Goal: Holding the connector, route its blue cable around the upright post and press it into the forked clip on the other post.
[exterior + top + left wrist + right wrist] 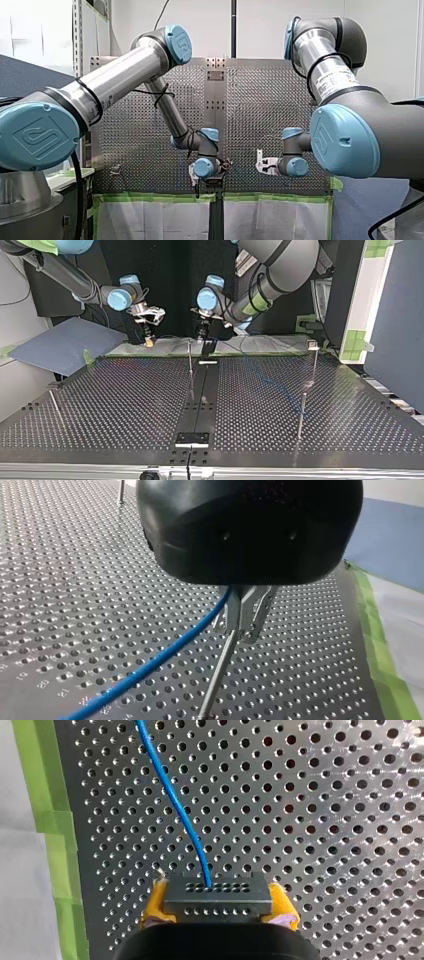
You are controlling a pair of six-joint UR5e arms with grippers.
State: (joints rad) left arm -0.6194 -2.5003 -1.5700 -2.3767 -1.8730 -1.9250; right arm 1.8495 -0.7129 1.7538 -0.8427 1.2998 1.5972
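closest up is the connector, a dark block with rows of little holes. it's clamped between the yellow pads of my right claw, so that one's closed tight on it. the blue cable comes out of the connector's face and curves away over the perforated worktop, near its green tape edge.

going by the top view, that claw hangs at the left, over the worktop's far edge. next along is the thin upright post by the dark middle strip, with my left claw just beside it. on its own wrist cam the metal fingers are pinched together at the tips, and the post rises to just under them. the cable runs hard against one finger and goes out of sight under the black housing. can't tell if it's actually nipped between them or just lying alongside. below the fingers it slopes down toward the worktop.

further right a faint blue line of cable lies across the holes. past that stands another thin post with the clip on top, well apart from both claws.
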